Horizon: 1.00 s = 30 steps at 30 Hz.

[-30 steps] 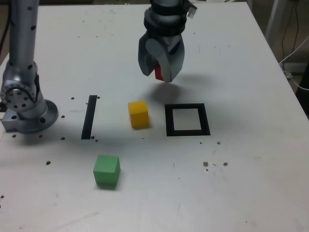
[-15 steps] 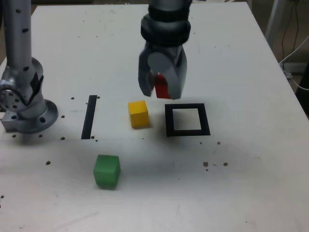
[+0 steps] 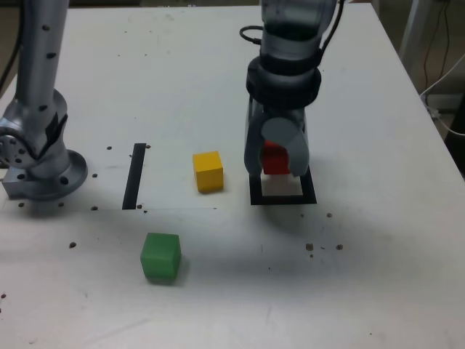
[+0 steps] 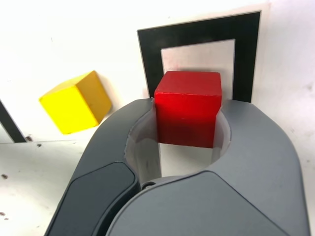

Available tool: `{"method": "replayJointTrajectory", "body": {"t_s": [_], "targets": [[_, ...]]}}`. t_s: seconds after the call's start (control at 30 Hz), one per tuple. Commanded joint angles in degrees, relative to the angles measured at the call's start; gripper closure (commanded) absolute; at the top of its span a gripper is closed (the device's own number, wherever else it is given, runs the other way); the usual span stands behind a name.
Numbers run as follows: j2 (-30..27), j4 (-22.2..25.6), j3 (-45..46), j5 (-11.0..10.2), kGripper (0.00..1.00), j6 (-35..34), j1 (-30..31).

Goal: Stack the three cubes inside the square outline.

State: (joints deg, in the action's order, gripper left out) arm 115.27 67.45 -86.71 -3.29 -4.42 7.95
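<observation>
Gripper [image 3: 275, 161] clamped on the red cube [image 4: 187, 108], held over the outline [image 3: 282, 197]. Lower it straight, centre it on the white field, then release. Yellow cube [image 3: 208, 171] and green cube [image 3: 160, 256] wait on the table.

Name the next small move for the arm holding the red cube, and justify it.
Probably lower straight down, then open. The hand grips the red cube over the square outline, whose white centre shows beneath the cube, so it seems not yet set down.
</observation>
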Motion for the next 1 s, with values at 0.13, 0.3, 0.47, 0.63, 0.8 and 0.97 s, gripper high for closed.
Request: {"method": "replayJointTrajectory", "body": {"t_s": [0.13, 0.3, 0.47, 0.63, 0.8, 0.97], "targets": [[2.11, 0.42, -1.13, -0.42, 0.7, -1.24, 1.68], [2.97, 0.19, -1.19, -0.61, 0.7, -2.1, 2.39], [3.33, 0.37, -1.43, -1.71, 0.68, -2.29, 2.42], [4.0, 0.38, -1.83, -1.97, 0.64, -2.44, 2.42], [4.45, 0.45, -1.97, -1.8, 0.53, -2.44, 2.42], [4.81, 0.55, -2.04, -1.6, 0.37, -2.36, 2.42]]}}
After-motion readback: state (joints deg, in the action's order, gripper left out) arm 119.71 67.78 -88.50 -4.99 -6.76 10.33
